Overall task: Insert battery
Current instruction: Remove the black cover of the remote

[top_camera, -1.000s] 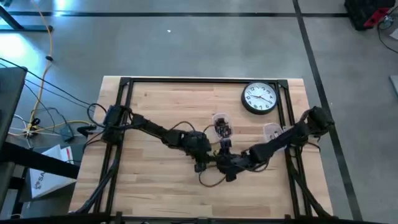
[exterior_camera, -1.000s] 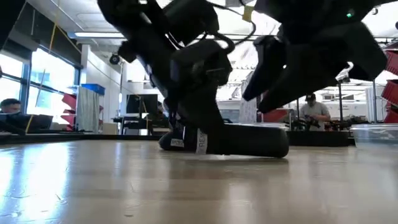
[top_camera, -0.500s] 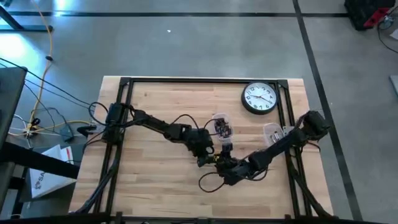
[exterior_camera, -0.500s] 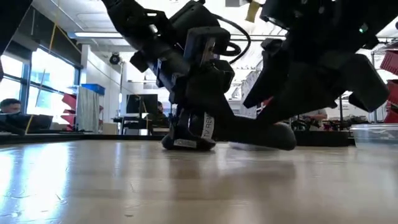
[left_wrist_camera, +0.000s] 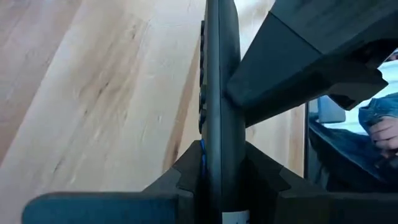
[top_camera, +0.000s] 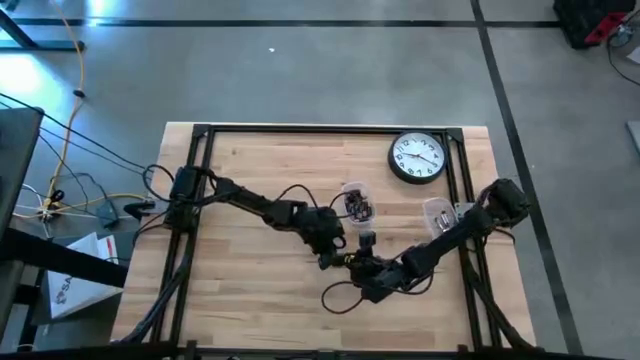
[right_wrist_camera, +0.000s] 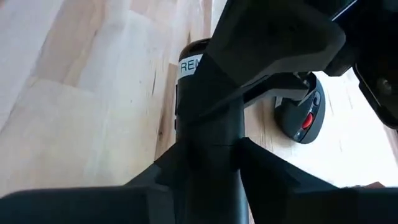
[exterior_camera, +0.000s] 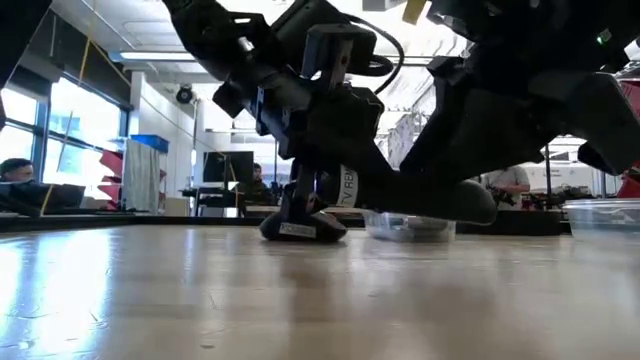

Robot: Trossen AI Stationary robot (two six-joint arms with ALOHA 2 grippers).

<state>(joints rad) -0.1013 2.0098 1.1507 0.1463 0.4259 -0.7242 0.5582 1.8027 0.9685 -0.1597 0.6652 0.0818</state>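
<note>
Both arms meet mid-table, toward the near edge. My left gripper (top_camera: 328, 256) and right gripper (top_camera: 365, 268) sit almost touching.

Left jaws: clenched on the remote (left_wrist_camera: 217, 93), a slim dark bar seen edge-on in the left wrist view, with the finger pads flush on both faces.

Right jaws: also clamped on a dark body (right_wrist_camera: 205, 118), with a white label reading "REM…" at its far end. It looks like the same remote, but I can't confirm that from this angle. Just past it a dark oval part with a red button (right_wrist_camera: 303, 118) lies on the wood.

In the low view the remote (exterior_camera: 430, 200) hangs tilted off the table (exterior_camera: 200, 300), and a dark labelled lump (exterior_camera: 300, 228) is down on the surface under my left gripper.

Battery: I can't make it out in any view.

Two clear tubs sit behind the grippers, one central (top_camera: 355, 200) and one nearer the right arm (top_camera: 437, 210). The wall clock (top_camera: 417, 158) lies flat at the far right of the table.
</note>
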